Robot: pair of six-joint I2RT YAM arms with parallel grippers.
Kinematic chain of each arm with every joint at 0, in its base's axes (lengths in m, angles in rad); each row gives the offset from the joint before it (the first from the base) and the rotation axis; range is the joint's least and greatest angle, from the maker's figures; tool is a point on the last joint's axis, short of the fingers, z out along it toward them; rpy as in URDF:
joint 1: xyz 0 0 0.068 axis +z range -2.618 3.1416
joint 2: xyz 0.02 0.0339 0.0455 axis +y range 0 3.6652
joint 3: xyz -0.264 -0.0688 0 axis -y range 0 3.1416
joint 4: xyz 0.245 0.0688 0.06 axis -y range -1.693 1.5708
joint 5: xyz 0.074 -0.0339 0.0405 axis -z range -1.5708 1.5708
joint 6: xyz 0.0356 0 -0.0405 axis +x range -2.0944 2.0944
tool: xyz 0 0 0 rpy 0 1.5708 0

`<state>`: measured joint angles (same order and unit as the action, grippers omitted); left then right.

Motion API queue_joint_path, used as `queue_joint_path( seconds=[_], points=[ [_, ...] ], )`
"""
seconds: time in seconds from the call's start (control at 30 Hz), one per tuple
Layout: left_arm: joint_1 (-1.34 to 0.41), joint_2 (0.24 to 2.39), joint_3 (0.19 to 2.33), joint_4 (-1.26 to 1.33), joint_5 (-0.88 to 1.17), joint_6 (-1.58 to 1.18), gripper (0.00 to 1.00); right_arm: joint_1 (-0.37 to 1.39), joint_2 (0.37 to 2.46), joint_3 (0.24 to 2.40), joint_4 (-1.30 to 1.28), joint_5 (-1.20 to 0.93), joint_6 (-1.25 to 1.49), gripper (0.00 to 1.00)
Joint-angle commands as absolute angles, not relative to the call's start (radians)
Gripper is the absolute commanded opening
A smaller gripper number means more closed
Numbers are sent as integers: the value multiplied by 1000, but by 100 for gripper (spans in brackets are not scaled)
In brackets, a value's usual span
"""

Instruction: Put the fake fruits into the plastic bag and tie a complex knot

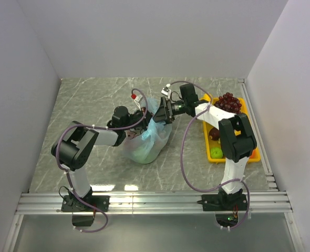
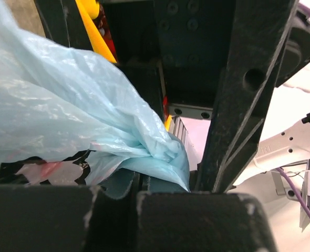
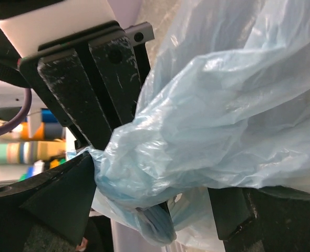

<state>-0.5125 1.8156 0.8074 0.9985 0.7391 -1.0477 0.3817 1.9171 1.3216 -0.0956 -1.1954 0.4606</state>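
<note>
two grippers are met at the top of the bag [image 1: 146, 140], which is stood mid-table between the arms. the left gripper [image 1: 143, 116] is clenched on a gathered fold of blue plastic. the right gripper [image 1: 159, 113] is spread wide, with a twisted bunch of plastic lying between its fingers; no squeeze is seen. a greenish shape is made out through the bag wall. a yellow tray [image 1: 206, 143] is set right of the bag, with grapes [image 1: 229, 101] and a green fruit [image 1: 216, 153] in it.
</note>
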Motion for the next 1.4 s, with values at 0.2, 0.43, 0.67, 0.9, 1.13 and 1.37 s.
queue_joint_path(
  seconds=[0.2, 0.43, 0.67, 0.9, 1.13, 1.37],
  points=[
    [-534, 1756, 917, 813, 444, -1071, 0, 420, 1871, 1281, -57, -1249, 503, 84],
    [-543, 1795, 902, 1005, 532, -1184, 0, 423, 1899, 1307, -2, -1243, 564, 85],
    [-548, 1753, 905, 951, 502, -1178, 0, 437, 1907, 1299, -3, -1230, 557, 86],
    [-594, 1747, 979, 905, 496, -993, 3, 449, 1924, 1279, 54, -1232, 610, 88],
    [-606, 1735, 951, 1065, 649, -984, 0, 453, 1925, 1282, 17, -1258, 562, 90],
    [-595, 1740, 902, 1023, 465, -1255, 0, 460, 1933, 1315, 46, -1197, 515, 90]
  ],
)
